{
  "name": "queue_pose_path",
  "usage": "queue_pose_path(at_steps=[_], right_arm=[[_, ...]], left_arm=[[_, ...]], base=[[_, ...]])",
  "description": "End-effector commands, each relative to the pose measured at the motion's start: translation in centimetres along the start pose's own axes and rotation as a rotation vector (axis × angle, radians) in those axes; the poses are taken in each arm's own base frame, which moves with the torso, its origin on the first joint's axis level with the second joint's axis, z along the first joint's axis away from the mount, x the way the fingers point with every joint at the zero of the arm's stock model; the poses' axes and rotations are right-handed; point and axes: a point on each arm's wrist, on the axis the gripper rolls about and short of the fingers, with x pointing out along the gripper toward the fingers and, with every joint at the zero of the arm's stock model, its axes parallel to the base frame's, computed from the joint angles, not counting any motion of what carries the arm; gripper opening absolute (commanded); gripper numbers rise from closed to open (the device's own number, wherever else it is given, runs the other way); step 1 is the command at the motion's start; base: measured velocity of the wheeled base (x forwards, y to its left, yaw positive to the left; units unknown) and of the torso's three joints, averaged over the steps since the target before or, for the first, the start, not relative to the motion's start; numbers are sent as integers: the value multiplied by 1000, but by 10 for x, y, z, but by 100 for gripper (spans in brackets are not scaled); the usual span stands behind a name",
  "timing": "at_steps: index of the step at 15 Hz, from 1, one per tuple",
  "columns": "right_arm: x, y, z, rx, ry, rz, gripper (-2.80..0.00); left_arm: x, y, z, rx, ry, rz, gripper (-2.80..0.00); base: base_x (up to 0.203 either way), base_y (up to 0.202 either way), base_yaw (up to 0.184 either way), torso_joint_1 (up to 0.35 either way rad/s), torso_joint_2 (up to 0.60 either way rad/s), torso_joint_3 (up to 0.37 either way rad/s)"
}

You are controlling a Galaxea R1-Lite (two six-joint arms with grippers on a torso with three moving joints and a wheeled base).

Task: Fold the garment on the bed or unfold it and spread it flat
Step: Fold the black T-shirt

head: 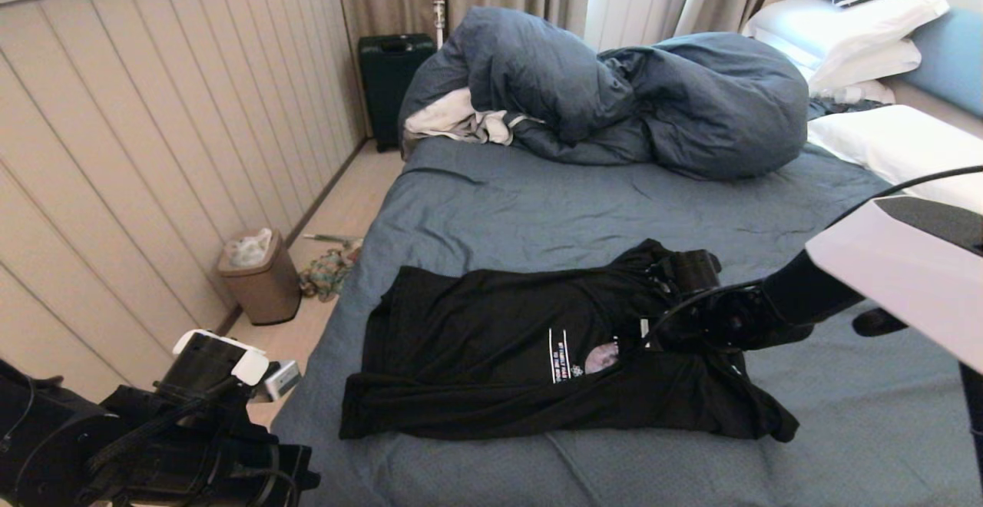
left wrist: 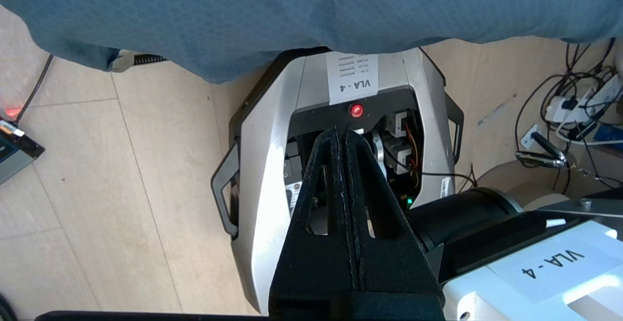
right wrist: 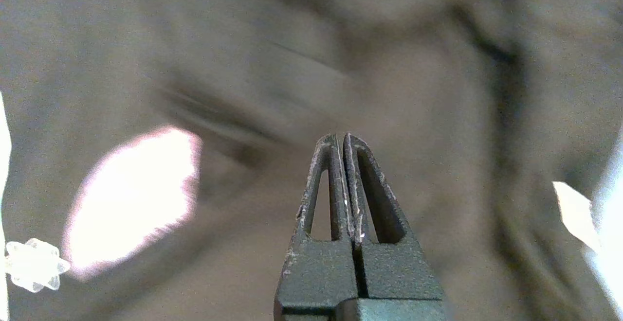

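— Bed [head: 537, 207] first: what's on it?

— Slate-blue sheet across the whole thing, a bulky duvet [head: 653, 100] heaped at the far end, white pillows [head: 852, 31] stacked by the headboard. Nearer the robot, the garment [head: 499, 353] lies on the sheet: a black T-shirt, partly folded, its lower edge doubled up so only a sliver of the white lettering and grey print shows.

— And the arms?

— The right gripper [right wrist: 343, 138] reaches in from the right, over the shirt's right-hand part, near the bunched cloth by the collar or sleeve. Its fingers [right wrist: 357, 185] are pressed together with nothing pinched between them; the right wrist view shows only blurred dark fabric close beneath the tips. The left gripper [left wrist: 343, 133] is parked off the bed's near-left corner, above the robot's own base, fingers clenched too and empty.

— So which step is this?

— My reading: between grasps. The shirt is neither flat nor neatly folded, and the right arm looks to be lining up on the rumpled right side.

— What does the next move call for?

— Parting those fingers before they come down, then catching a single edge or sleeve layer, not a wad of both layers. Thin jersey like this slides and drags its neighbour along, so a shallow pinch on the topmost hem seems wisest
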Motion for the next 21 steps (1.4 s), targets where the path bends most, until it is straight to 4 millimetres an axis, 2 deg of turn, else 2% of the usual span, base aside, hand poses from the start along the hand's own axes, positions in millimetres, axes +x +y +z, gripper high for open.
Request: queue_pose_path(at_steps=[1,4,9,13,15,17,19,21], right_arm=[[17,11,-1,-13,4,8,-280],[32,30,11,-32,-39,30,-280],[51,41,44,-11,-130,-6,-280],[54,47,66,15,-201,-24,-280],[46,46,72,45,-220,-19,-280],[29,42,85,84,-261,-11,-280],[-1,35,97,122,-301,-1,-280],[-31,23,89,126,-278,-5,-280]], left_arm=[[1,0,0,-2,1,-1,-280],[2,1,0,-3,8,2,-280],[8,2,2,-5,17,6,-280],[14,3,4,-1,-1,3,-280],[14,3,4,0,-2,3,-280],[13,3,4,-2,-3,3,-280],[13,2,5,-1,-8,6,-280],[13,1,9,9,-22,4,-280]], base=[[0,0,0,0,0,0],[0,0,0,0,0,0],[0,0,0,0,0,0],[0,0,0,0,0,0],[0,0,0,0,0,0],[0,0,0,0,0,0],[0,0,0,0,0,0],[0,0,0,0,0,0]])
